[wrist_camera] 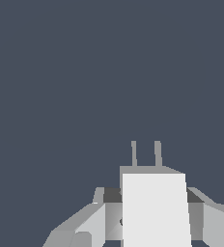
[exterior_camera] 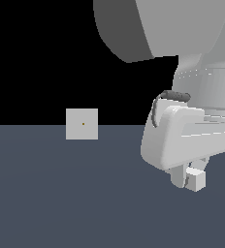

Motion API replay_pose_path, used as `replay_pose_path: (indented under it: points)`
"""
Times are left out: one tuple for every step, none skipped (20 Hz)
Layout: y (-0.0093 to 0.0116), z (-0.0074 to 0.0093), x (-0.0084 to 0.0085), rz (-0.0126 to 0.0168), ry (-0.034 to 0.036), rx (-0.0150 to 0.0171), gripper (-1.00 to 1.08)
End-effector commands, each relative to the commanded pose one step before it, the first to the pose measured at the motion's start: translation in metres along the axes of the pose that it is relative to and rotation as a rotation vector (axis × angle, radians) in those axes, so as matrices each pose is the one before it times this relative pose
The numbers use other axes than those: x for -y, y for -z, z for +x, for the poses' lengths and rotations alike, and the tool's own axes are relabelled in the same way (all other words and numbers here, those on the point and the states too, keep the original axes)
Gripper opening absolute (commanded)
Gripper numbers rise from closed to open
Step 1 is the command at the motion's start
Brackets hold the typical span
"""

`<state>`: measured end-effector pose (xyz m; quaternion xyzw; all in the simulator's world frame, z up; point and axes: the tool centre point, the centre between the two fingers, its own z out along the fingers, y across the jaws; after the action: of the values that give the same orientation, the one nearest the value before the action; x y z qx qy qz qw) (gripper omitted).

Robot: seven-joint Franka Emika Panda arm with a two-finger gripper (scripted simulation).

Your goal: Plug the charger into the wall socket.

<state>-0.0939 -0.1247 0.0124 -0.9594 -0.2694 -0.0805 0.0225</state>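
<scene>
Your gripper (exterior_camera: 192, 178) is clamped on the charger (exterior_camera: 196, 180), one finger (wrist_camera: 92, 223) pressed against each side of the light-grey block in the wrist view. You can see two thin prongs sticking out of the charger's far end there, over bare dark floor (wrist_camera: 85, 87). Look farther back and toward the exterior view's left: the wall socket (exterior_camera: 82, 124) stands upright, well apart from the held block, its tiny orange dot at the centre of the square face.
</scene>
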Motion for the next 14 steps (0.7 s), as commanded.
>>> replay_pose_path:
  points:
    - [0.0007, 0.00227, 0.00233, -0.00115, -0.00572, -0.00047, -1.0]
    - [0.00043, 0.00126, 0.00143, -0.00074, -0.00441, -0.00009, -1.0]
    - [0.0005, 0.0015, 0.00171, -0.00086, -0.00514, -0.0001, -1.0]
    - [0.00058, 0.00173, 0.00196, -0.00098, -0.0059, -0.00012, -1.0]
    - [0.00065, 0.00195, 0.00221, -0.00111, -0.00664, -0.00013, -1.0]
    - [0.00073, 0.00216, 0.00244, -0.00123, -0.0074, -0.00015, -1.0]
    - [0.00079, 0.00239, 0.00269, -0.00135, -0.00809, -0.00016, -1.0]
    - [0.00086, 0.0026, 0.00292, -0.00146, -0.0088, -0.00018, -1.0]
    - [0.00093, 0.0028, 0.00314, -0.00157, -0.00949, -0.00019, -1.0]
    - [0.001, 0.00301, 0.00336, -0.00168, -0.01015, -0.0002, -1.0]
    - [0.00106, 0.00321, 0.00357, -0.00179, -0.01079, -0.00022, -1.0]
    - [0.00112, 0.00341, 0.00378, -0.00189, -0.0114, -0.00022, -1.0]
    - [0.00118, 0.00359, 0.00397, -0.00199, -0.01201, -0.00023, -1.0]
    - [0.00123, 0.00378, 0.00417, -0.00208, -0.01258, -0.00023, -1.0]
